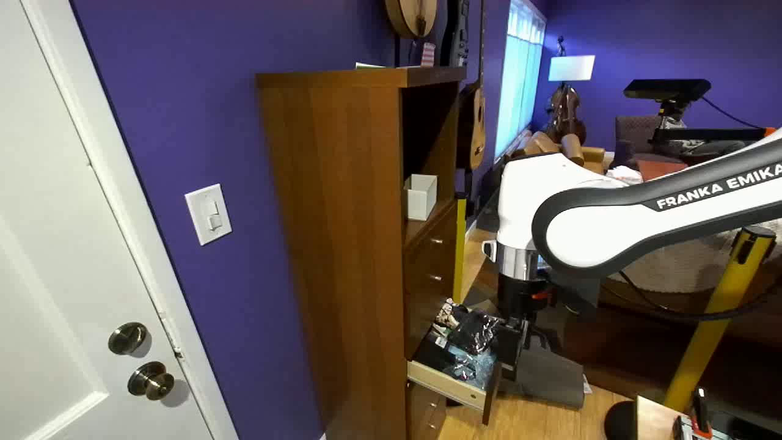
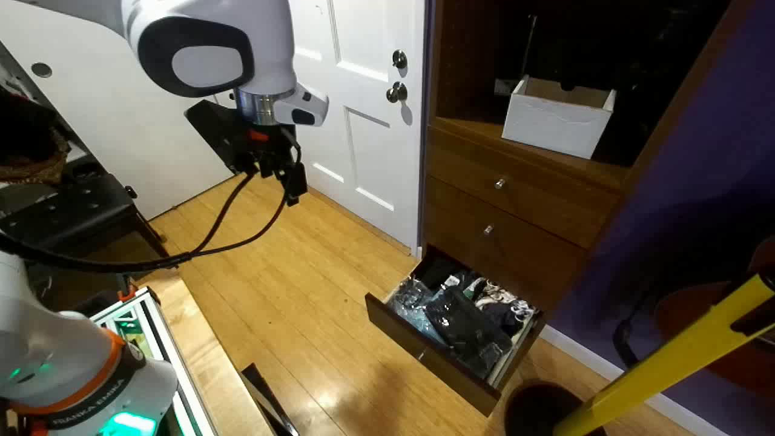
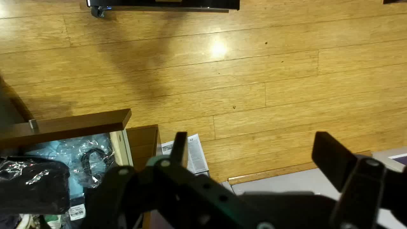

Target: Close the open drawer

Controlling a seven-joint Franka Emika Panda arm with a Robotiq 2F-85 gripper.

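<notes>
The open drawer point(image 1: 446, 384) sticks out from low in the brown cabinet point(image 1: 342, 244). Its dark front panel shows in an exterior view point(image 2: 424, 357) and at the lower left of the wrist view point(image 3: 79, 122). It holds plastic-wrapped items, a black bag point(image 2: 463, 324) and cloth. A small clear knob sits on the front panel. My gripper point(image 3: 251, 136) is open, with nothing between its fingers. It points down and hangs above the floor, to the door side of the drawer and apart from it, as an exterior view shows point(image 2: 290, 181).
Shut drawers point(image 2: 514, 200) and a shelf with a white box point(image 2: 557, 118) are above the open drawer. A yellow post point(image 2: 672, 357) stands beside it. A white door point(image 2: 369, 121) is near the cabinet. A printed paper point(image 3: 195, 156) lies beside the cabinet. Cables hang from the arm.
</notes>
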